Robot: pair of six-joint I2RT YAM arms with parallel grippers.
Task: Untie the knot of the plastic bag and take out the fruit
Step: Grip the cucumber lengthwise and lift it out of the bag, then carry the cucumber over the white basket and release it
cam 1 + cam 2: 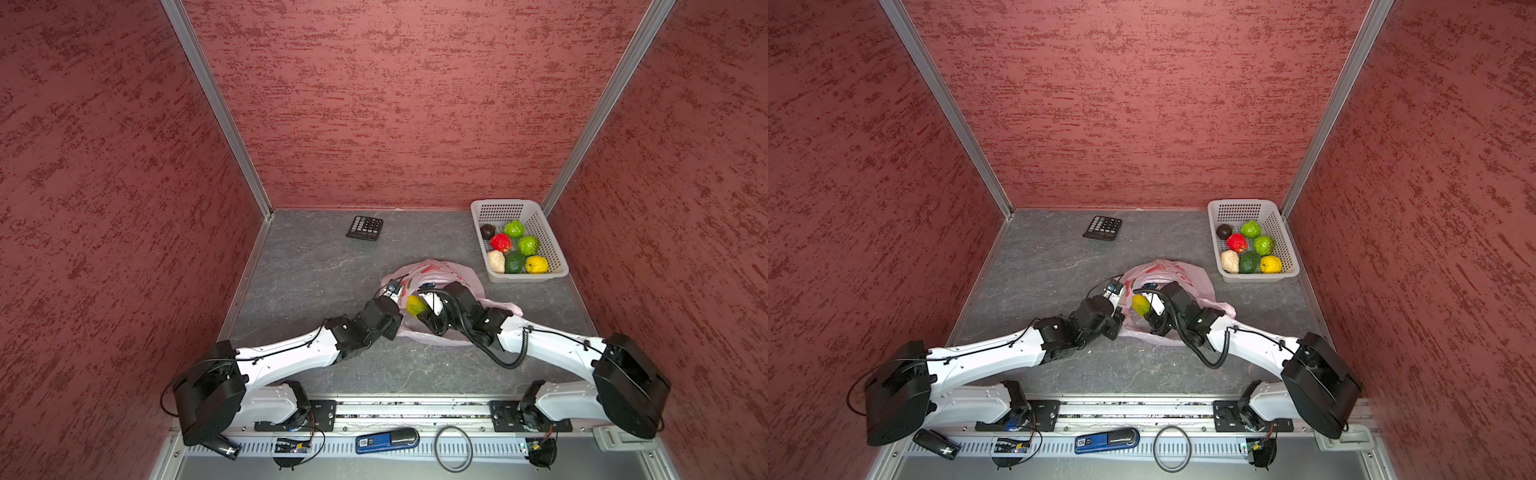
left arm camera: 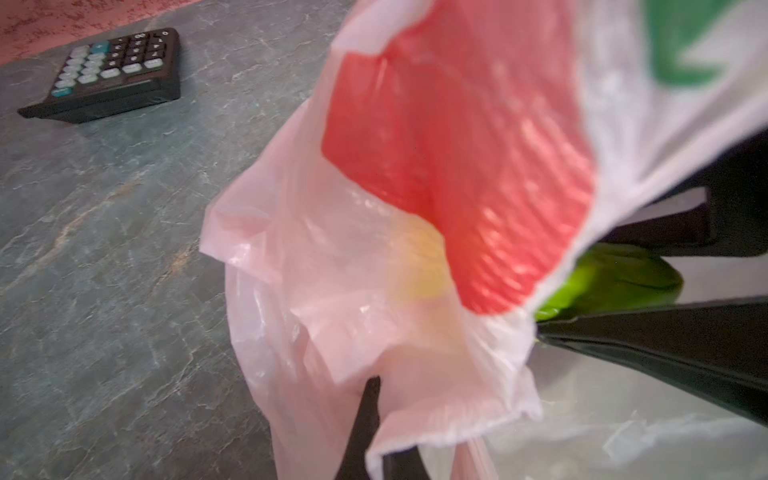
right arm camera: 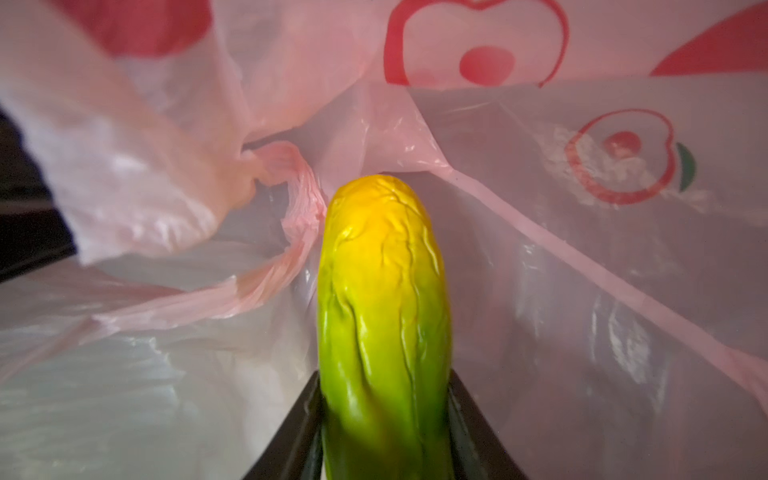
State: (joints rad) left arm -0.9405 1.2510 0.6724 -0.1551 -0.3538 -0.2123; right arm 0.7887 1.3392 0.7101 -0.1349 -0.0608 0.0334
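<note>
We are at the taking-out step: our right pincer (image 3: 382, 399) grasps the fruit (image 3: 382, 266) by its green end inside the plastic bag (image 1: 440, 268). Its long axis runs along the pincer, with the yellow tip pointing away. Our left pincer (image 2: 374, 407) is clenched on the bag's rim. Next, we judge, comes a clean lift toward the basket (image 1: 557, 266).

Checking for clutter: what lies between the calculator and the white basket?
Nothing. In both top views the grey tabletop is bare between the calculator and the basket.
</note>
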